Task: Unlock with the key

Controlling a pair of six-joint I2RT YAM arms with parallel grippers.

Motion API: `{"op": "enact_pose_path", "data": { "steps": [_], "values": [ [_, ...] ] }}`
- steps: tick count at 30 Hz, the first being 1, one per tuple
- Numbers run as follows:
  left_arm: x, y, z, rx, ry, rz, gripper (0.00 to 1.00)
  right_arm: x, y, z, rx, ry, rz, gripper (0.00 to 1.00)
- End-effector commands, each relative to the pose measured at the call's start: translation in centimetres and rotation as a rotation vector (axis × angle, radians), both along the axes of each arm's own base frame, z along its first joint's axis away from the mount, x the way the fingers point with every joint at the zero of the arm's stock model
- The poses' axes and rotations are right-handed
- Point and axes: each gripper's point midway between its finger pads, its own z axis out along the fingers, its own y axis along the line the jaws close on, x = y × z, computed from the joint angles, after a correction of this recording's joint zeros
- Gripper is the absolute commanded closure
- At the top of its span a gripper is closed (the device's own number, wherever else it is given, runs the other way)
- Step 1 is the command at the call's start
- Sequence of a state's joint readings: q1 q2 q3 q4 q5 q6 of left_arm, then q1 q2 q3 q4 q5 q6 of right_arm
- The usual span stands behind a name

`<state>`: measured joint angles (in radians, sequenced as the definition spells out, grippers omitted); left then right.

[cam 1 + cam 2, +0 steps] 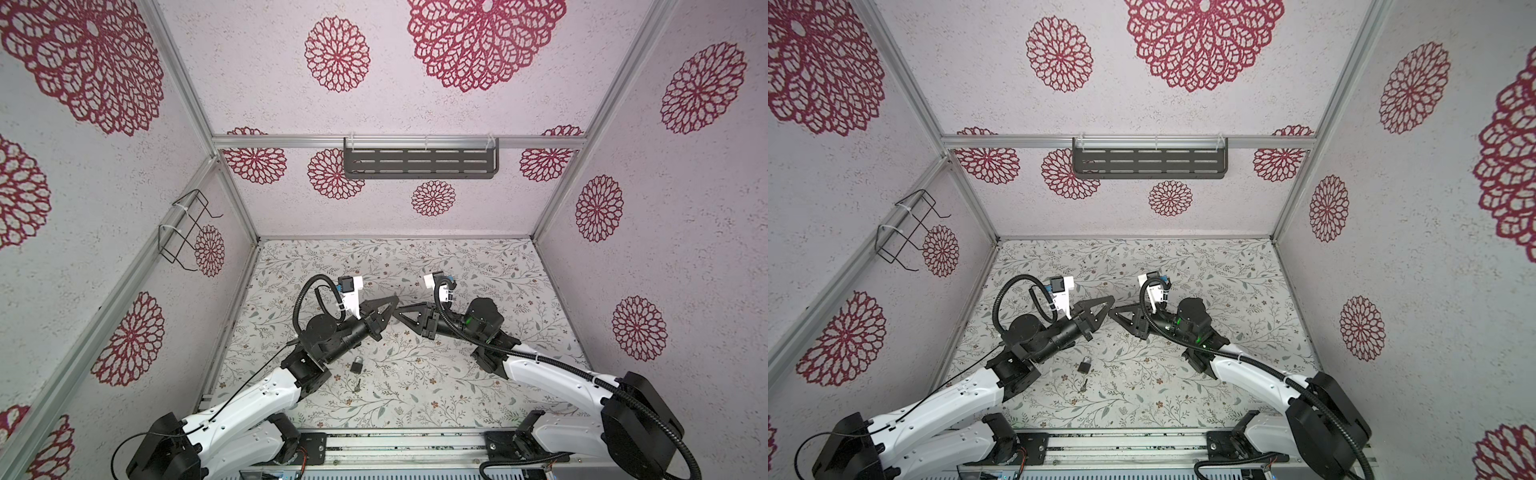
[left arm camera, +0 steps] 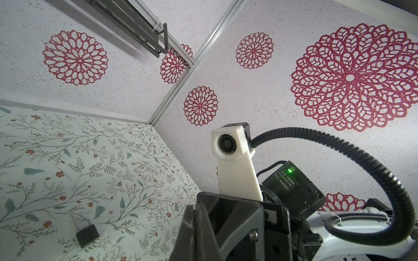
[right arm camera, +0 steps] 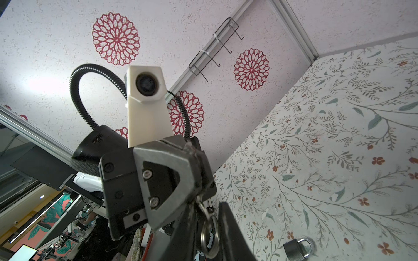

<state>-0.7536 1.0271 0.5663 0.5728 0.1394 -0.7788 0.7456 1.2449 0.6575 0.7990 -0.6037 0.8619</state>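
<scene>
- Left gripper is clenched on the key, key ring dangling below
- Right gripper meets it tip to tip, fingers apart, straddling the ring
- Padlock lies on the floral table near the left arm

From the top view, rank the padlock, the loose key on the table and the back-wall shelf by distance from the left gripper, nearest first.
1. Padlock, on the table, left of the left gripper and toward the robot's base.
2. Loose key, just past the padlock, nearer the base.
3. Shelf, mounted high at the far end.
</scene>
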Motion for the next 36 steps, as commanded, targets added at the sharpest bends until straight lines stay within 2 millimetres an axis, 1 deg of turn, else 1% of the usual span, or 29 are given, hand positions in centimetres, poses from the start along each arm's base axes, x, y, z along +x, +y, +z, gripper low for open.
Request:
{"op": "enact_pose_path", "data": {
  "steps": [1, 4, 10, 13, 15, 20, 25, 31, 33, 35, 36],
  "values": [
    [-0.1, 0.2, 0.6, -0.015, -0.027, -0.005, 1.0, -0.4, -0.5, 1.8, 0.058, -0.053, 0.002, 0.8],
    [-0.1, 0.2, 0.6, -0.016, -0.028, 0.0, 1.0, -0.7, -0.6, 2.1, 0.07, -0.057, 0.012, 0.83],
    [0.0, 0.5, 0.7, -0.015, -0.035, 0.012, 1.0, -0.8, -0.9, 2.1, 0.072, -0.056, 0.006, 0.81],
    [0.0, 0.4, 0.7, -0.012, -0.034, 0.008, 1.0, -0.9, -1.0, 2.2, 0.073, -0.064, 0.006, 0.82],
    [-0.1, 0.3, 0.7, -0.011, -0.034, 0.007, 1.0, -0.9, -1.0, 2.2, 0.075, -0.063, 0.003, 0.83],
    [0.0, 0.4, 0.7, -0.003, -0.039, 0.015, 1.0, -0.9, -0.9, 2.1, 0.078, -0.06, 0.007, 0.91],
    [-0.1, 0.2, 0.6, 0.007, -0.043, 0.005, 1.0, -0.9, -0.9, 2.6, 0.093, -0.068, 0.012, 0.96],
    [-0.3, -0.1, 0.8, 0.019, -0.053, -0.019, 1.0, -0.9, -1.0, 3.0, 0.104, -0.075, 0.01, 1.0],
    [-0.3, -0.2, 1.0, 0.019, -0.057, -0.02, 1.0, -0.8, -1.2, 3.0, 0.107, -0.078, 0.003, 1.0],
    [-0.2, -0.1, 1.2, 0.018, -0.061, -0.016, 0.9, -0.5, -1.4, 2.9, 0.107, -0.067, -0.015, 1.0],
    [-0.2, -0.1, 1.5, 0.017, -0.064, -0.014, 0.78, -0.3, -1.6, 2.9, 0.11, -0.063, -0.02, 1.0]
  ]
}}
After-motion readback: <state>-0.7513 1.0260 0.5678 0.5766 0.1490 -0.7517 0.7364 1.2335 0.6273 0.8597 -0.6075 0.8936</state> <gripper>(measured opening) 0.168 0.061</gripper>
